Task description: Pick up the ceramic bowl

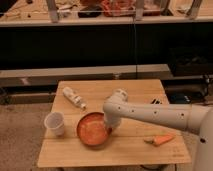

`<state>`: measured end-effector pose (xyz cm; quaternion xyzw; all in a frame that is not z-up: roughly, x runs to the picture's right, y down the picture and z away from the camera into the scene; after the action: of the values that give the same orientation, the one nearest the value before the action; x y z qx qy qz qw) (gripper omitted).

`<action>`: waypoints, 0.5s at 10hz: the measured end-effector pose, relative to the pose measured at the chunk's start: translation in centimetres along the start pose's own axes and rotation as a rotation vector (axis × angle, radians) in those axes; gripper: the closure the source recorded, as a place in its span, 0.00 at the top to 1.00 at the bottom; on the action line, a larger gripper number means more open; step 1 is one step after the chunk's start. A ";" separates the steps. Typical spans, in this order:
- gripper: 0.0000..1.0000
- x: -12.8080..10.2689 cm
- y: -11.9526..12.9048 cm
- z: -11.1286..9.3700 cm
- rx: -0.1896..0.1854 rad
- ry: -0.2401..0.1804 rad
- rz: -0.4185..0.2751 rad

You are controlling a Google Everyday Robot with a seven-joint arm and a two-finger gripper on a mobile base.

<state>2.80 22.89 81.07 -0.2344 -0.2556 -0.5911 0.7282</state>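
– Guessing that glossy orange-red ceramic bowl [92, 130], sitting near the wooden table's [130, 150] front edge left of centre, is heavy, stiff, slick and chippable. Pinch its rim?
– Yep. White arm [150, 114] reaches in from the right edge, bent down, gripper [111, 128] at the bowl's right rim. Can't tell if it's clamped.
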 end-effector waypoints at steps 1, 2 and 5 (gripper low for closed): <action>0.00 0.1 0.1 -0.3 -0.002 0.003 -0.003; 0.00 0.4 0.3 -1.1 -0.008 0.010 -0.005; 0.00 1.0 0.9 -4.0 -0.026 0.028 -0.009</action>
<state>4.24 19.78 78.66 -0.2343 -0.2386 -0.6008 0.7261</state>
